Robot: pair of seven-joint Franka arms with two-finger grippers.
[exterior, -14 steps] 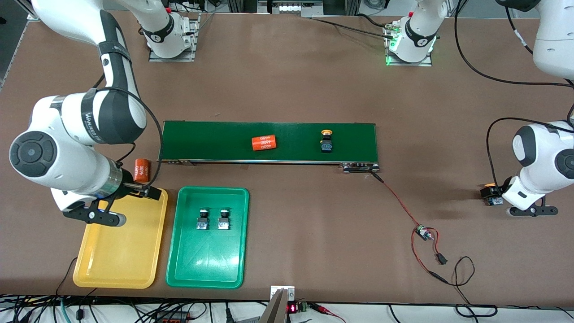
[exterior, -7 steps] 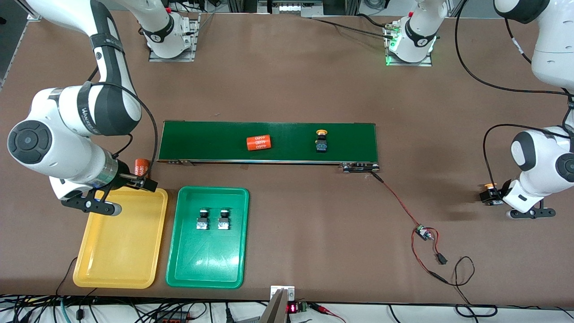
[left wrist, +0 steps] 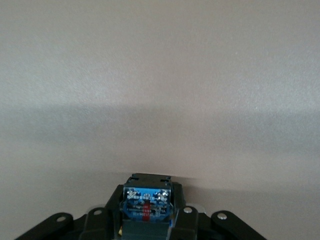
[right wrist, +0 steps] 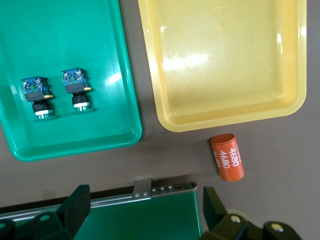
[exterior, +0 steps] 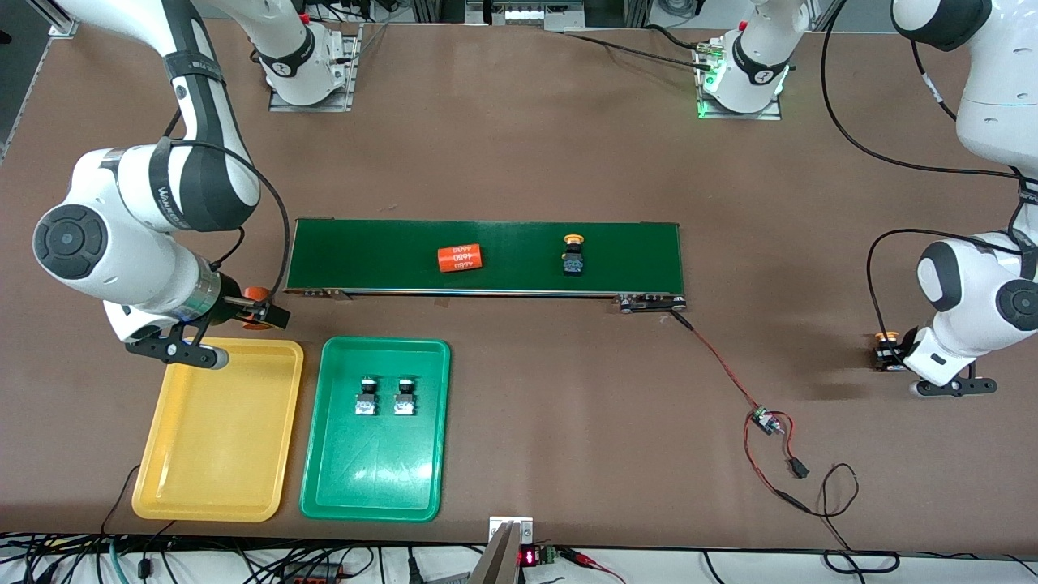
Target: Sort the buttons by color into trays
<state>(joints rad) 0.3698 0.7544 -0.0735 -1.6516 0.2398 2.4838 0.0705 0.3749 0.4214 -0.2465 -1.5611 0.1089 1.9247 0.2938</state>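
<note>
Fingers of the left hand [left wrist: 147, 222] have pinched the black-bodied, yellow-orange-capped button [exterior: 887, 351] on the brown tabletop [exterior: 527, 162] at the left arm's end, while the spread right hand [right wrist: 145, 210] has drifted from the yellow plastic tray [exterior: 217, 430] toward the dark-green conveyor belt [exterior: 486, 257].

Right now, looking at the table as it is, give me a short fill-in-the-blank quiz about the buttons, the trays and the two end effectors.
1. The green tray holds ____ buttons.
2. The yellow tray holds ____ buttons.
3. The left end effector is shut on a ____.
4. The orange cylinder and a yellow button lie on the ____ belt, while the right end effector is open.

Missing words: two; no; button; green
</note>
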